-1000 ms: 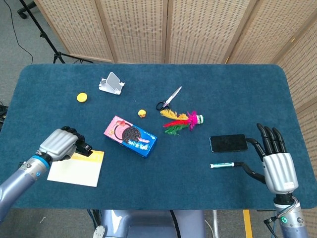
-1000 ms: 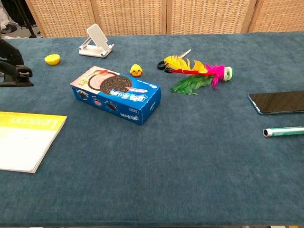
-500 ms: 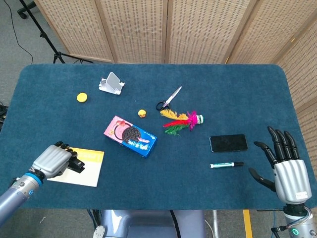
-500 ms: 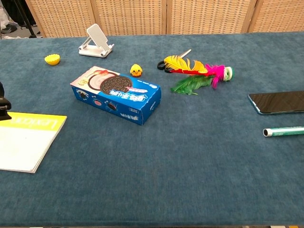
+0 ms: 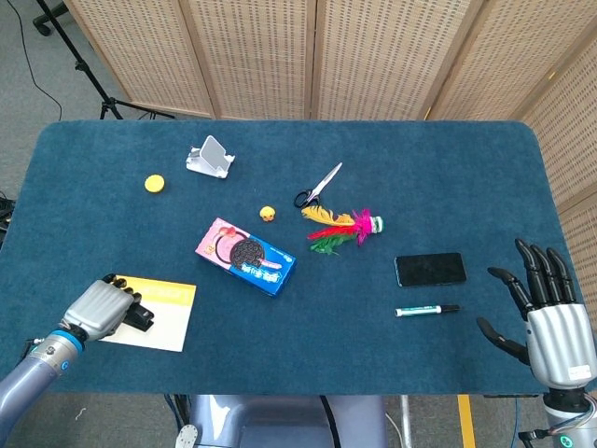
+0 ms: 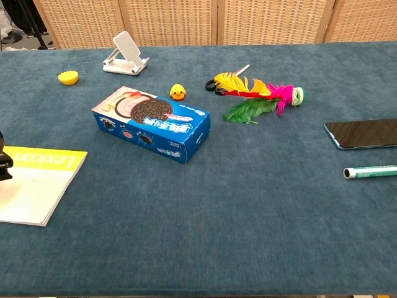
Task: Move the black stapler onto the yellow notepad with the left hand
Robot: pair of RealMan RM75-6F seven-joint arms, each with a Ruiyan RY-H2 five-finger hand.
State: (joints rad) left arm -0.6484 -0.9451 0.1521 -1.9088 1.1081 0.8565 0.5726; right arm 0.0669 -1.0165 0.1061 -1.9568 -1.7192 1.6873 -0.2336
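My left hand (image 5: 101,310) has its fingers curled around the stapler (image 5: 139,317), over the notepad (image 5: 152,314); a second ago it was at the pad's far edge. My right hand (image 5: 550,313), fingers spread and empty, has pulled nearer. The chest view shows only the stapler's tip (image 6: 4,166) on the pad (image 6: 34,184).

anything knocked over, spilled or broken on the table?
Nothing stands out. The cookie box lies flat and closed, the scissors, phone and marker lie undisturbed, and the left hand holds the black stapler over the yellow notepad.
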